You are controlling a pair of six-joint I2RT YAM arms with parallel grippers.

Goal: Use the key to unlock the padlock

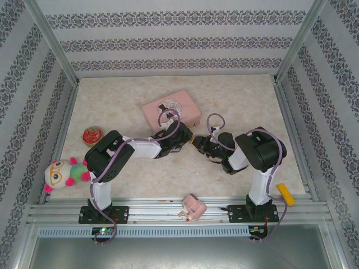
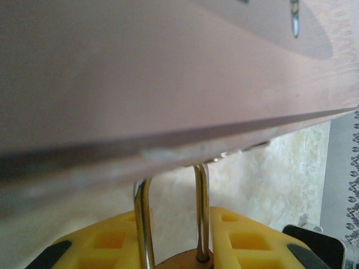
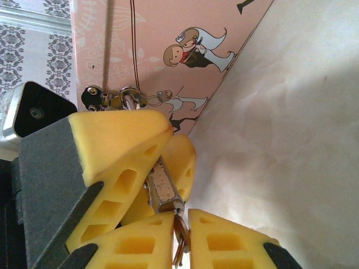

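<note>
Now we seem to be at the turning step. Our left jaws squeeze the padlock (image 3: 162, 190) between them; our right jaws, almost shut, pinch the key (image 3: 179, 246) at its bottom. Next, we should twist gently.

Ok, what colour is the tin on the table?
The tin is pink, with a cartoon couple printed on it; clearest in the right wrist view.

The pink tin (image 2: 168, 73) is a blur running off the left wrist view. Under it the shackle (image 2: 201, 207) loses its bend behind the tin's edge, and the padlock (image 2: 180, 263) body is cropped. Below the tin, in the right wrist view, the key (image 3: 179, 249) lies half buried between the pads (image 3: 224, 244) of the right pincer (image 3: 182, 227); contact cannot be told.
</note>
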